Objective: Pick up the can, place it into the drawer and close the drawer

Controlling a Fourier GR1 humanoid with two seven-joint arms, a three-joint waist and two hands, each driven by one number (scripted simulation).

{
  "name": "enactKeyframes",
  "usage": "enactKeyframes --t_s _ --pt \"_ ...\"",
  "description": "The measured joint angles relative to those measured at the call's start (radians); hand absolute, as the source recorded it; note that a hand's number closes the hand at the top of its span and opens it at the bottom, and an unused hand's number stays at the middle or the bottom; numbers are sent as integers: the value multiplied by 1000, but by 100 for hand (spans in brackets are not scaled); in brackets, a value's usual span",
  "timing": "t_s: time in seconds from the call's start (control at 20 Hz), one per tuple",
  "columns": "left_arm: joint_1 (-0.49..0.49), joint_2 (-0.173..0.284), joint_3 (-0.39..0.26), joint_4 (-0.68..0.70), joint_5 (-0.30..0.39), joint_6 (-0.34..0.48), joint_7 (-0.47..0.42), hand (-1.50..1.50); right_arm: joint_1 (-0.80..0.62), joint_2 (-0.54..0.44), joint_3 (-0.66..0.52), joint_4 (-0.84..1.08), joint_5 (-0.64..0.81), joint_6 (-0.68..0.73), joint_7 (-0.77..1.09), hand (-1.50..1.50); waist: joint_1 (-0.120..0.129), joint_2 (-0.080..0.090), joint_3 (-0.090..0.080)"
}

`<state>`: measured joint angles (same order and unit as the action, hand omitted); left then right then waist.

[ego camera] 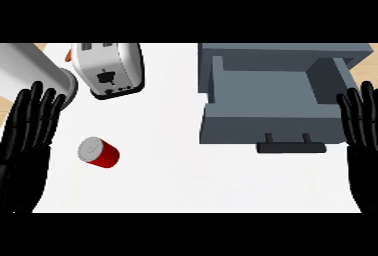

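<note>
A red can (99,152) with a silver top stands on the white counter at the lower left. At the upper right a grey drawer (221,127) is pulled open, with nothing showing in its inside and a dark handle (291,147) on its front. My left hand (26,135) rests open at the left edge, fingers up, a little left of the can. At the right edge my right hand (362,130) rests open beside the drawer's right side. Neither hand touches anything.
A silver toaster (112,69) stands at the back, left of the drawer. A large white cylinder (33,75) lies at the back left corner. White counter (192,180) stretches between the can and the drawer front.
</note>
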<state>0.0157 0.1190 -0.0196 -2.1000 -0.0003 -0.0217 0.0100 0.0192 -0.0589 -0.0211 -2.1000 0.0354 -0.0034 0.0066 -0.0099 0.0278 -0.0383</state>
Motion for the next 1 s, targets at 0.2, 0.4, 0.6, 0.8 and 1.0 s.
enactKeyframes --t_s 0.2,0.4,0.6,0.8,1.0 --pt "-15 41 -56 10 163 -177 -35 -150 -14 -9 2 8 4 9 -10 -150 -3 -15 22" --pt "-10 143 -151 31 306 -405 -17 -150 2 0 9 29 2 3 35 -150 -20 -16 29" --pt "39 313 -112 90 452 -628 -17 -150 46 -4 -5 42 0 -5 112 -150 -7 -20 33" --pt "42 464 -10 187 600 -820 -47 -150 88 -12 -21 20 -19 2 152 -150 -1 -24 36" --pt "18 548 53 279 708 -927 -45 -150 127 -30 -52 -5 -52 26 171 -150 2 -27 38"
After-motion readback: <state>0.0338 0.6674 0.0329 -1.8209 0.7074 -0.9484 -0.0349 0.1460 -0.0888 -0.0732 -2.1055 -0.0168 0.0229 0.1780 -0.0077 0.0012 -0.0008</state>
